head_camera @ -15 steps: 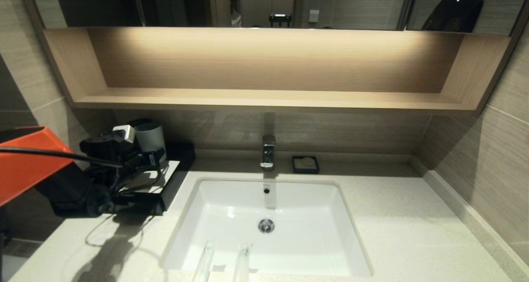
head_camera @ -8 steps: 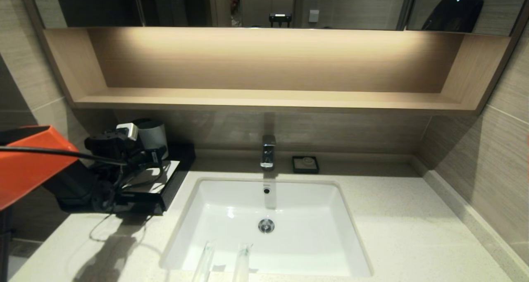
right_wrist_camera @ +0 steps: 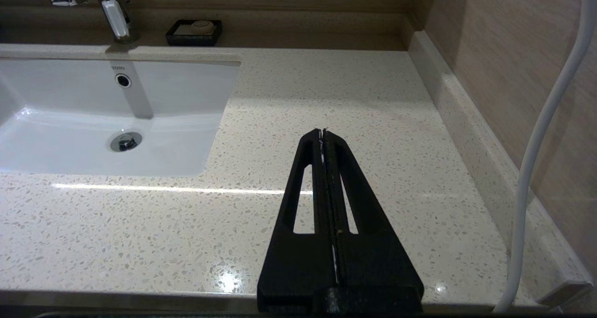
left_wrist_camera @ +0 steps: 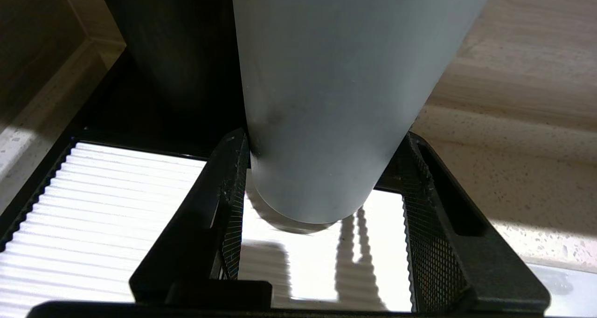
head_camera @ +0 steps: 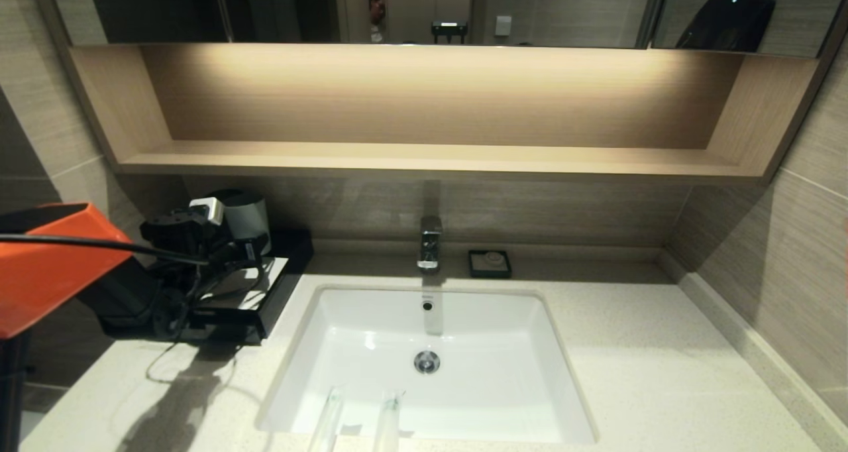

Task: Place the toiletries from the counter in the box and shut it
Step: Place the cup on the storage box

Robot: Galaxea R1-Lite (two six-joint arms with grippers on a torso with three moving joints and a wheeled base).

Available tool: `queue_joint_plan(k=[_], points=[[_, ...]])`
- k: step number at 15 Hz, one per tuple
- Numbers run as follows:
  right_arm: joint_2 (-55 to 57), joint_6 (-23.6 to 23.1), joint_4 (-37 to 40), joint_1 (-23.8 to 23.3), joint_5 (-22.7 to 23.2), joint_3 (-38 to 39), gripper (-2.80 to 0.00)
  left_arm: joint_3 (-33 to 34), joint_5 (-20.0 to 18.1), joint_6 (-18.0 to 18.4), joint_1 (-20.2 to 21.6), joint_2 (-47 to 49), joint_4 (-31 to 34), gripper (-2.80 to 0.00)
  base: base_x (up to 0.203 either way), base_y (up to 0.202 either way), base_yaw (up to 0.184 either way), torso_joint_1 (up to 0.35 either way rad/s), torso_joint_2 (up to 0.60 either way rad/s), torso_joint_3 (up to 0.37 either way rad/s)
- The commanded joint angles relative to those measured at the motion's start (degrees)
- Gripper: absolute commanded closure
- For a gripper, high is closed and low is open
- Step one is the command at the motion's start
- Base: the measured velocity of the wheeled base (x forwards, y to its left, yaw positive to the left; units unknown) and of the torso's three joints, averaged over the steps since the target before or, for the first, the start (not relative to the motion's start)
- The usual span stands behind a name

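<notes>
While my left gripper point(left_wrist_camera: 317, 178) clasps the grey cup point(left_wrist_camera: 336, 99) above the box point(head_camera: 265, 306), both toiletries point(head_camera: 358, 419) lie on the counter point(head_camera: 662, 372); packing and closing remain; right gripper point(right_wrist_camera: 325, 143) parked, pressed together.

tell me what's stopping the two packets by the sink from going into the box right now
The light grey cup, gripped by the left gripper, hangs just above the box's white top panel. The stick packets lie at the counter's front edge, untouched. Whether the drawer is open cannot be seen.
</notes>
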Motion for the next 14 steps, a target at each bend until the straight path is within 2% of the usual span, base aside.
queue_joint_plan(k=[1, 14], points=[[-0.05, -0.03, 0.0, 0.0, -0.02, 0.01, 0.0, -1.07, 0.01, -0.05, 0.07, 0.78, 0.15, 0.0, 0.0, 0.0, 0.0, 0.0, 0.0, 0.0], [-0.06, -0.03, 0.0, 0.0, -0.02, 0.01, 0.0, -7.24, 1.42, 0.0, -0.66, 3.72, 2.43, 0.0, 0.0, 0.0, 0.0, 0.0, 0.0, 0.0]])
